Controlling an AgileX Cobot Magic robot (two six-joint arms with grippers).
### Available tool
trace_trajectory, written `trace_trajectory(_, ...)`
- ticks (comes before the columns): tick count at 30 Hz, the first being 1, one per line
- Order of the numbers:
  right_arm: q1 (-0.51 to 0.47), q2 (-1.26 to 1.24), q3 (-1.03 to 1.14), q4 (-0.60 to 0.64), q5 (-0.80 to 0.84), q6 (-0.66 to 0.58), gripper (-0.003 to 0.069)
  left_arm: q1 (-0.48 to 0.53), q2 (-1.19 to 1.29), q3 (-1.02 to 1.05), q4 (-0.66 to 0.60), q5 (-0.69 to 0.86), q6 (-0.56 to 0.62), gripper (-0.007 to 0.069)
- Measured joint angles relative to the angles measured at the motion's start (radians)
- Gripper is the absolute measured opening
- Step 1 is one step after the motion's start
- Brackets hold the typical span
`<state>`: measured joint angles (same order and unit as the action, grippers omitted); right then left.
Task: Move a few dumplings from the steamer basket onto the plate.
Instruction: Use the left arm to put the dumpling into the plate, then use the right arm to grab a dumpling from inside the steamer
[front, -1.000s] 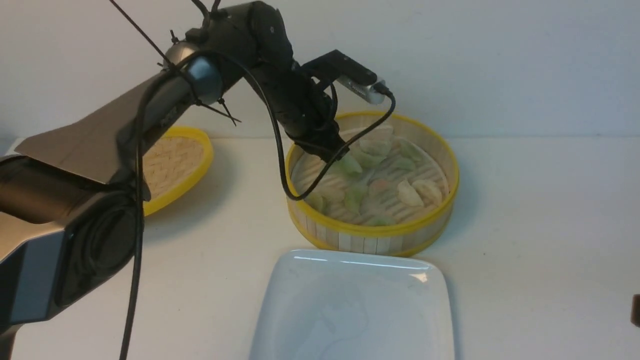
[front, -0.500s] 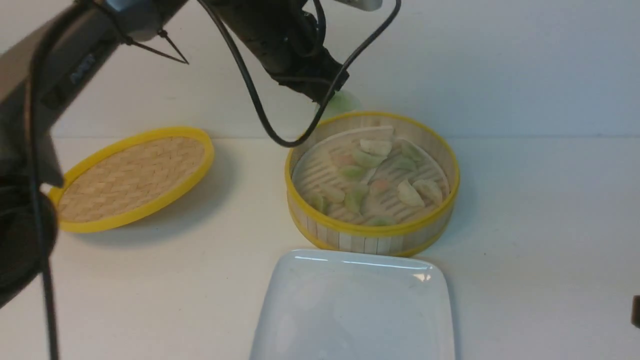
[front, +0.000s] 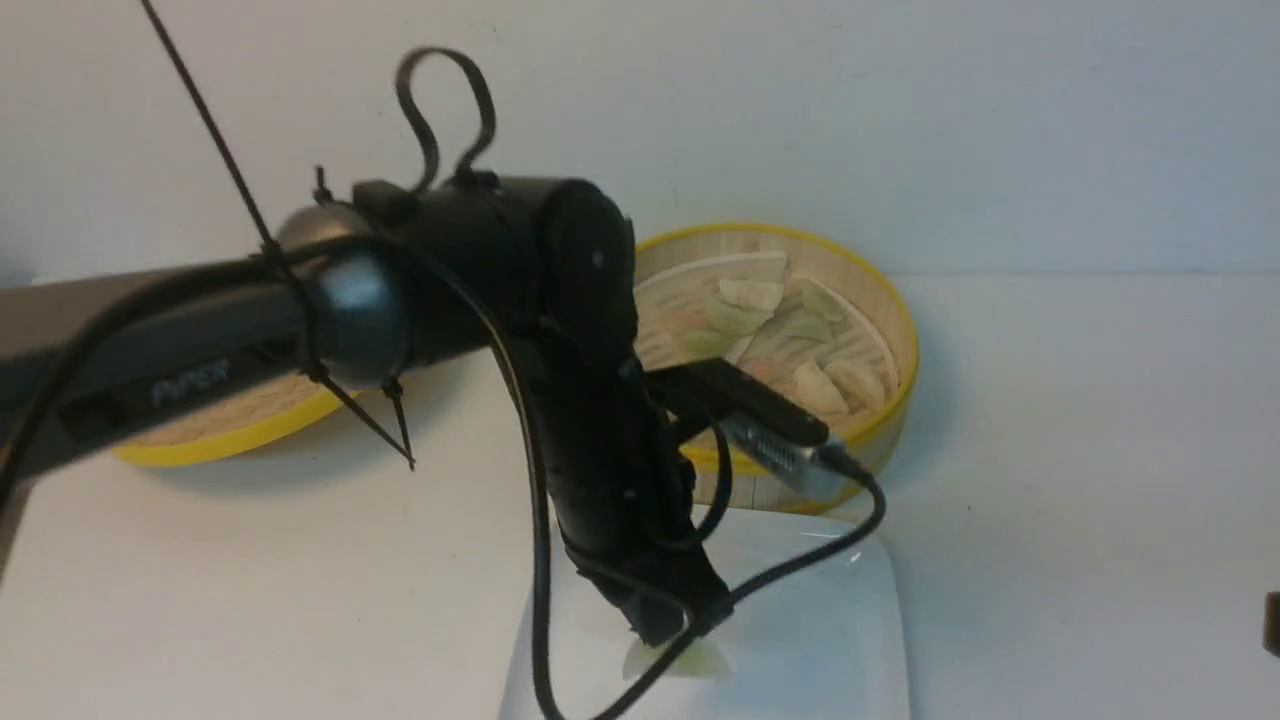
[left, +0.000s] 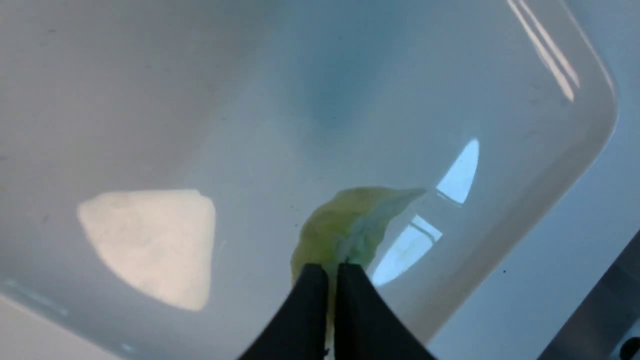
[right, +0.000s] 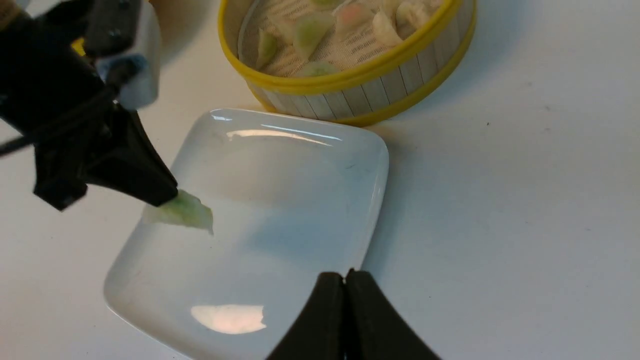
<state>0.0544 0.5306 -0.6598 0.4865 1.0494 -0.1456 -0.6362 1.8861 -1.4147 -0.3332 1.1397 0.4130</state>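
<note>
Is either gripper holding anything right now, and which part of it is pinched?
The left gripper is shut on a green dumpling, pinching it at one end, over the plate. The right gripper is shut with nothing in it.

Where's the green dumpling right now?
Front view, lower centre: the green dumpling hangs pinched in the left gripper over the left half of the plate, nearer the robot than the steamer basket.

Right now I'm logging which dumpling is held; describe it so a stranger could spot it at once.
Find the white plate in front of the basket. At its left side the left tool pinches a green dumpling. It is the only one outside the basket.
</note>
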Motion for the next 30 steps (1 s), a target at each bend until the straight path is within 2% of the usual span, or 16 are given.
trace_trajectory(4,0.000,0.000,0.000,0.000,0.001,-0.001,-0.0015,-0.008,0.053,0.007,-0.002,-0.108,0.007,0.0025)
trace_trajectory(9,0.000,0.000,0.000,-0.003,0.002,-0.001,-0.0015,-0.008,0.098,0.007,0.006,-0.288,-0.021,0.0116)
trace_trajectory(15,0.000,0.002,0.000,-0.006,0.009,-0.001,-0.0015,-0.008,0.103,-0.009,0.041,-0.293,-0.103,0.0197)
trace_trajectory(18,0.000,0.027,-0.014,-0.007,0.011,-0.001,-0.0015,-0.008,0.078,-0.041,0.093,-0.261,-0.136,0.0182)
trace_trajectory(20,0.000,0.120,-0.077,-0.004,0.027,-0.015,-0.0015,-0.008,-0.020,-0.068,0.154,-0.251,-0.180,0.0091)
trace_trajectory(24,0.000,0.290,-0.208,0.014,0.051,-0.087,-0.0015,-0.004,-0.175,-0.074,0.218,-0.234,-0.228,0.0011)
trace_trajectory(27,0.013,0.436,-0.320,0.036,0.060,-0.149,-0.0015,-0.001,-0.320,-0.053,0.246,-0.212,-0.263,-0.0006)
trace_trajectory(30,0.077,0.610,-0.438,0.033,0.054,-0.184,-0.0014,0.000,-0.466,0.029,0.262,-0.210,-0.291,-0.0006)
